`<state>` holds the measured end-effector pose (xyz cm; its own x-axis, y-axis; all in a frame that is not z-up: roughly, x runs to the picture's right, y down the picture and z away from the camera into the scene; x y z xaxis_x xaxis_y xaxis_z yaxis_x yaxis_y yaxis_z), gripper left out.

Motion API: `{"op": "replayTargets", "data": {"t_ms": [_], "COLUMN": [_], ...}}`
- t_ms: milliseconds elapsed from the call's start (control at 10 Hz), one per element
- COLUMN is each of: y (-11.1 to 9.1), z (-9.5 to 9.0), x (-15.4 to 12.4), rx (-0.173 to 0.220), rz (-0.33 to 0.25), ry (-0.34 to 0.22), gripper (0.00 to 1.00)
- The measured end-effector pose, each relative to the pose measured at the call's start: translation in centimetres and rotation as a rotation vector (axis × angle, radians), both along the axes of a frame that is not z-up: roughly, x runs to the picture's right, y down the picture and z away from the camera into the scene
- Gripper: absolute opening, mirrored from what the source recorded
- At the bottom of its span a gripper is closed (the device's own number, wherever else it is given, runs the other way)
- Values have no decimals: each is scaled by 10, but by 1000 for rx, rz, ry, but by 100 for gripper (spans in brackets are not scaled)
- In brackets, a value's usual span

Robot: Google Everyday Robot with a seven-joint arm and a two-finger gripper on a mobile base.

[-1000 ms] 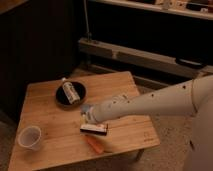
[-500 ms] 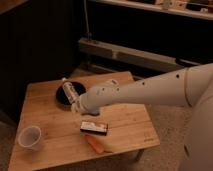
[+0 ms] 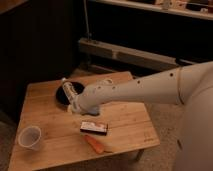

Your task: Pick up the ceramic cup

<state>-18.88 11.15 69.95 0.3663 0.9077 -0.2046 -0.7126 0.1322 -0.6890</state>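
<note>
Swung leftward off the dark packet (image 3: 94,127), the gripper (image 3: 74,106) now hangs at the one dark bowl's (image 3: 61,95) rim; its grip cannot be told. One ceramic cup (image 3: 30,137) stands well apart at the table's (image 3: 131,119) front-left corner. One orange stick (image 3: 94,144). Packet label unreadable.

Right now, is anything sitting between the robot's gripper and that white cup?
Nothing visible does. The gripper hangs beside the dark bowl, and only bare wooden table lies between it and the ceramic cup. The black box sits off that line.
</note>
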Motion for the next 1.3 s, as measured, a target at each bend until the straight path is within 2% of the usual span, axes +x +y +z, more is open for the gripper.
{"op": "replayTargets", "data": {"t_ms": [300,400,500,700,800,1300], "y": [11,12,15,23,26,36], "z": [-6,-8,-14,-23,-27,-29], "x": [-40,-44,-52,-67,-75,-106], "rx": [7,10,19,30,34,37], "rz": [-82,-95,-116,-152,-168,-239], "ry": [-47,-56,-72,-93,-102,-120], "gripper": [41,48,60,75,79,80]}}
